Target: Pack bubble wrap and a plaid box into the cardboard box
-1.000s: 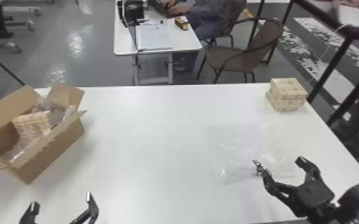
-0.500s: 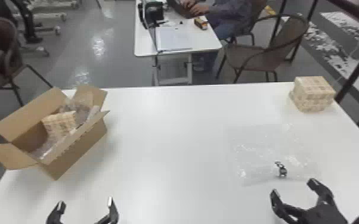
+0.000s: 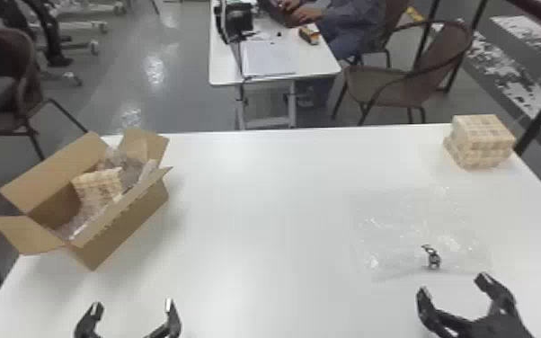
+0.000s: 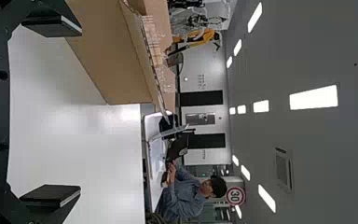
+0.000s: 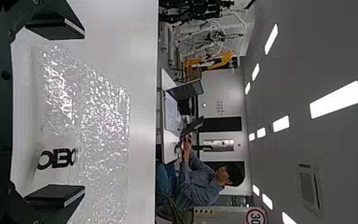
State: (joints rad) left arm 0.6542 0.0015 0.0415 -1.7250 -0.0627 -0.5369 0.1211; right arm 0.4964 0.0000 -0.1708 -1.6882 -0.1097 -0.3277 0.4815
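Brown cardboard box [image 3: 126, 236] sits on the white desk [image 3: 260, 202] at the left edge, toward the far left corner, angled to the edges, flaps spread. Inside it: one beige-and-tan plaid box [image 3: 99, 183], tilted, with clear crinkly bubble wrap [image 3: 126, 165] around part of it. Another sheet, clear flat bubble wrap with black print [image 3: 400, 229], lies loose on the right half of the desk, print at its near side. More beige plaid boxes [image 3: 481, 141], looks like two stacked, sit at the far right corner, well apart from the cardboard box. Left end effector [image 3: 132, 305] is over the near left part of the desk, nearer the robot than the cardboard box; fingers spread, nothing between them. Right end effector [image 3: 454, 286] is just short of the loose sheet's near edge, fingers also spread and empty. Right wrist view has that sheet lying flat beyond the fingers, not gripped. Left wrist view has the cardboard box's outer wall ahead of the fingers, apart from them.
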